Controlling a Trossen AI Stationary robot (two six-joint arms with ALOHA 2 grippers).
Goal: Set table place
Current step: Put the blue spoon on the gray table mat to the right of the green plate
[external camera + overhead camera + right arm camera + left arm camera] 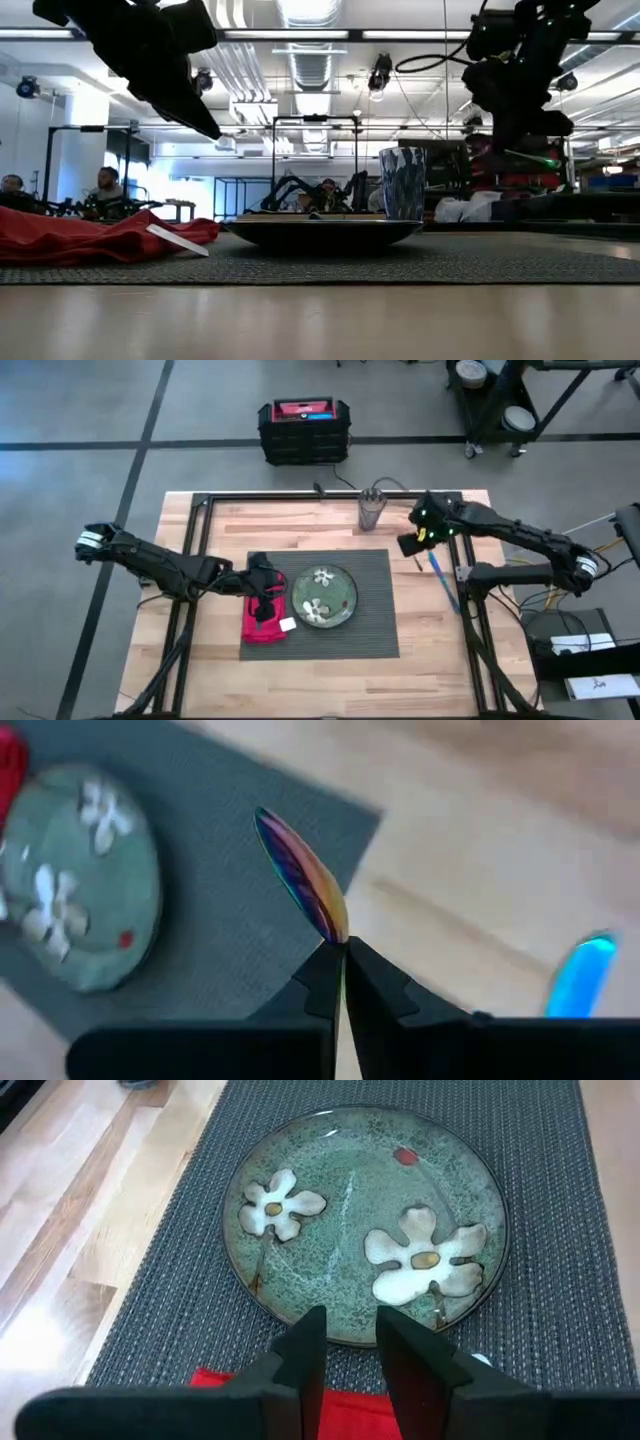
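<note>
A green flower-patterned plate (322,597) (365,1220) rests on the dark ribbed placemat (375,630). The red napkin (262,622) lies on the mat left of the plate. My left gripper (350,1345) hovers over the napkin's edge by the plate, open by a narrow gap with nothing in it. My right gripper (340,955) is above the mat's far right corner (412,543), shut on a thin purple-iridescent utensil (300,870). A glass (372,508) stands beyond the mat's far edge. My right gripper pinches one end of the iridescent utensil (333,930) between its two fingertips. The fingers come slanting down from the table's right. The utensil sticks out beyond the fingertips, roughly in line with them, lifted clear above the mat's right edge.
A blue utensil (442,575) lies on the bare wood just right of the mat. A black and red case (303,428) sits on the floor beyond the table's far edge. Bare wood shows in front of and to both sides of the mat.
</note>
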